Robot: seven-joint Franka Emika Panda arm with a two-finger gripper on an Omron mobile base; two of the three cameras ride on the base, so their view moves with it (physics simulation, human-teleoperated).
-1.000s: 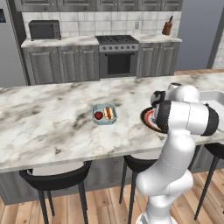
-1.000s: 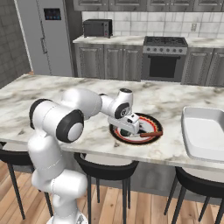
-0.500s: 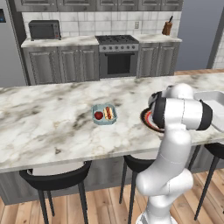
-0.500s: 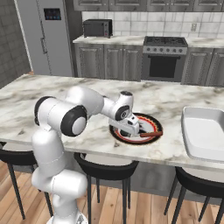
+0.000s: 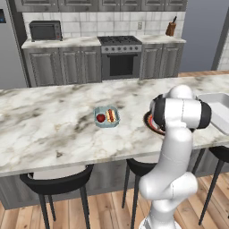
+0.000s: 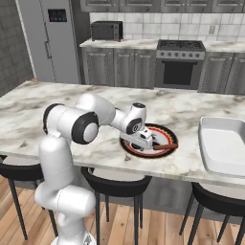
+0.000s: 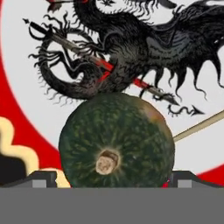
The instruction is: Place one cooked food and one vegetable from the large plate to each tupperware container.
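I'm on the vegetable pick: fingers (image 7: 43, 178) apart, straddling the green squash (image 7: 117, 141) on the large plate (image 7: 26, 78); next, close.

The white arm reaches across a marble island counter (image 6: 57, 103) with its gripper (image 6: 145, 143) lowered over the black-rimmed large plate (image 6: 165, 130), where a brown stick-like item (image 6: 165, 146) lies, as a white container (image 6: 221, 147) sits nearby to the right.

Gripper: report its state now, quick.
Gripper: open, jaws wide on either side of the dark green squash on the large plate; nothing held.
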